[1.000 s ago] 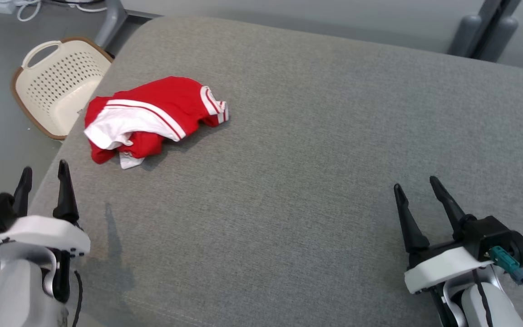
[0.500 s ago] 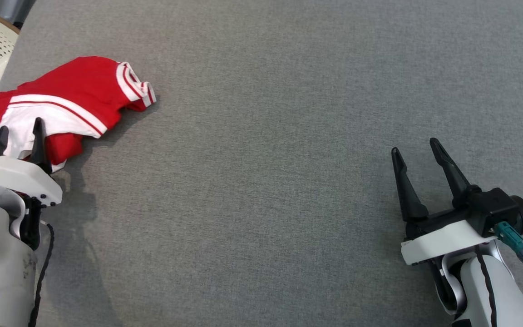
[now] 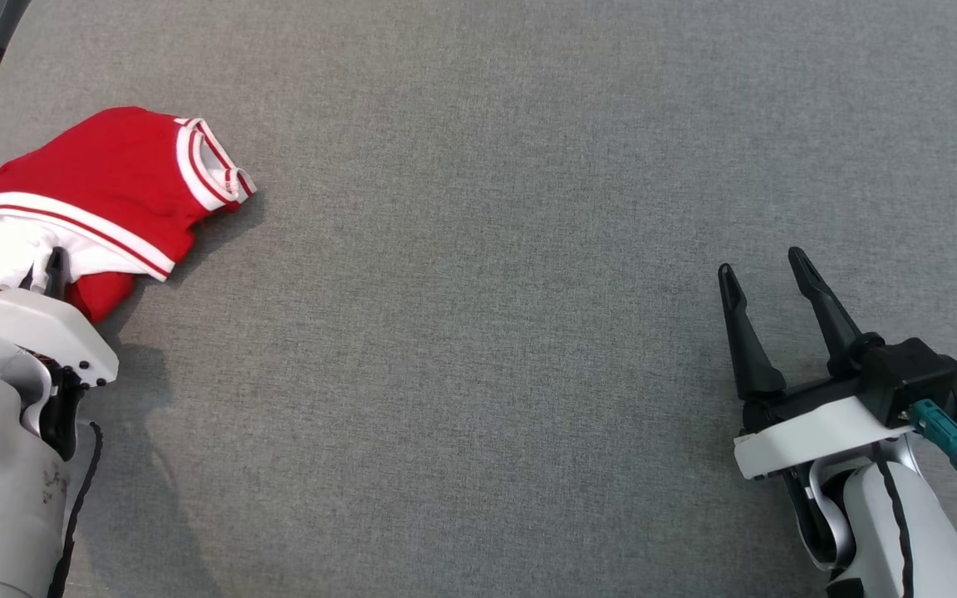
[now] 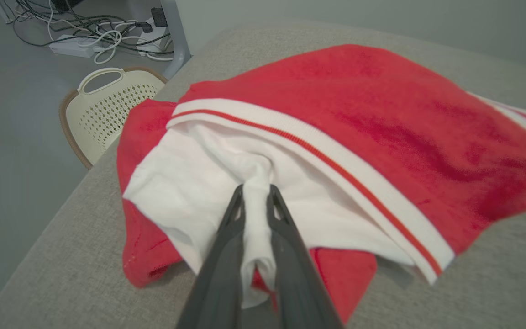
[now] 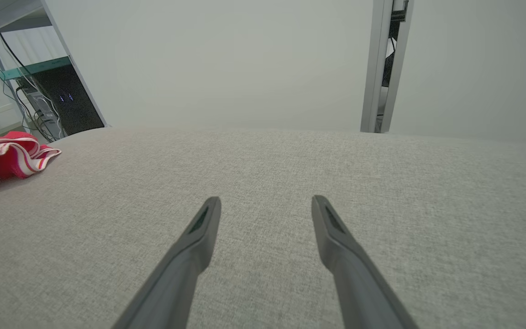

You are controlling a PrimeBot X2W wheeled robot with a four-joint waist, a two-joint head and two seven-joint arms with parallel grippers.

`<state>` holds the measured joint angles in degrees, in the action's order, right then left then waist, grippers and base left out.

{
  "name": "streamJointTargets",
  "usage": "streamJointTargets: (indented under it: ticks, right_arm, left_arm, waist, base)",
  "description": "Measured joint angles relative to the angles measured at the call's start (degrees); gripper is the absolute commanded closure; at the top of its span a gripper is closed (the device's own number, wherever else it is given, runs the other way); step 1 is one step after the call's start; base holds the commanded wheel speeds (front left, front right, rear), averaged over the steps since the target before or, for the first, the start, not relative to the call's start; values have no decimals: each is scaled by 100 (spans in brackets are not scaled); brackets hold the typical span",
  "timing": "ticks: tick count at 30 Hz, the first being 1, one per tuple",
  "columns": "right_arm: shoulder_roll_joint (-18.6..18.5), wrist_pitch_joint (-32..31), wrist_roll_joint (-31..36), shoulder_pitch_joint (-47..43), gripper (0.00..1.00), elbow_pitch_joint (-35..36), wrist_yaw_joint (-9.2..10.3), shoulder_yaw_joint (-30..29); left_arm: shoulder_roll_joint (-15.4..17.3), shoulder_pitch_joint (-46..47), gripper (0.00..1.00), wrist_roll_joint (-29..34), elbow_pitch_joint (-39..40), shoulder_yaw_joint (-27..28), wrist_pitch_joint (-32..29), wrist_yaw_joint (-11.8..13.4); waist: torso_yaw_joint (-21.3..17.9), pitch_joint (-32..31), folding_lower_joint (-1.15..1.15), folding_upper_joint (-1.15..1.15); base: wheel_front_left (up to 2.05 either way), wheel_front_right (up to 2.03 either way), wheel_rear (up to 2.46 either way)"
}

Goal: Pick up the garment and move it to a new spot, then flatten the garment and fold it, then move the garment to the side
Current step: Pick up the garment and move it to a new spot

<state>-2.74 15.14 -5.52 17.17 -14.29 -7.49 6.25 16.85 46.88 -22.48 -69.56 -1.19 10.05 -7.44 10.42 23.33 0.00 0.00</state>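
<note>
Red and white cloth sits bunched at the far left of my head view: the garment (image 3: 96, 183), a crumpled heap on the grey fabric-covered worktop (image 3: 512, 249), close to its left edge. My left gripper (image 3: 40, 270) is at the near side of the heap. In the left wrist view its jaws are pinched together on a fold of the white part, the cloth squeezed into a narrow ridge between them. I cannot tell whether that fold is clear of the surface.

A white band with a thin red stripe runs across the heap just beyond the pinch, and the red body rises behind it. The striped ribbed opening points toward the middle of the worktop.

Past the worktop's left edge, on the floor, I see a cream perforated basket (image 4: 107, 105) with a brown rim, and farther off a tangle of cables (image 4: 94, 36).

My right gripper (image 3: 759, 266) is over bare fabric at the lower right, well apart from the garment, its jaws spread wide with nothing between them. In the right wrist view the garment is a small red lump at the far left.
</note>
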Motion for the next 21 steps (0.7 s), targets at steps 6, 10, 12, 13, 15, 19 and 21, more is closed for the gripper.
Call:
streamJointTargets:
  ticks: [6, 10, 12, 13, 15, 19, 21]
  right_arm:
    - [-1, 0, -115, -13, 0, -74, 0, -14]
    - [1, 0, -223, -86, 0, -123, 0, -18]
    - [-1, 0, -288, -106, 0, -135, 0, -26]
    - [-1, 0, -319, -115, 0, -138, 0, -29]
    - [-2, 0, -365, -144, 0, -142, 0, -27]
    - [-1, 0, -465, -213, 0, -171, 0, -44]
    - [-1, 0, -486, -274, 0, -186, 0, -65]
  left_arm:
    - [-33, -23, 100, -213, 233, -383, 172, 1]
    - [-33, 68, 100, -377, 746, -877, 322, 1]
    - [-34, 155, 100, -439, 1020, -1136, 383, 1]
    - [-43, 179, 100, -500, 1163, -1249, 413, 0]
    - [-70, 200, 100, -605, 1457, -1501, 439, 1]
    - [-208, 231, 100, -890, 2045, -2042, 478, 0]
    - [-316, 211, 100, -1059, 2281, -2242, 486, 1]
  waist:
    - [-44, -230, 0, 0]
    - [-109, -389, 0, 0]
    - [-153, -463, 0, 0]
    - [-183, -502, 0, 0]
    - [-255, -578, 0, 0]
    - [-456, -745, 0, 0]
    - [-576, -833, 0, 0]
  base:
    - [0, 0, 0]
    - [0, 0, 0]
    - [0, 0, 0]
    - [0, 0, 0]
    - [0, 0, 0]
    - [0, 0, 0]
    - [0, 0, 0]
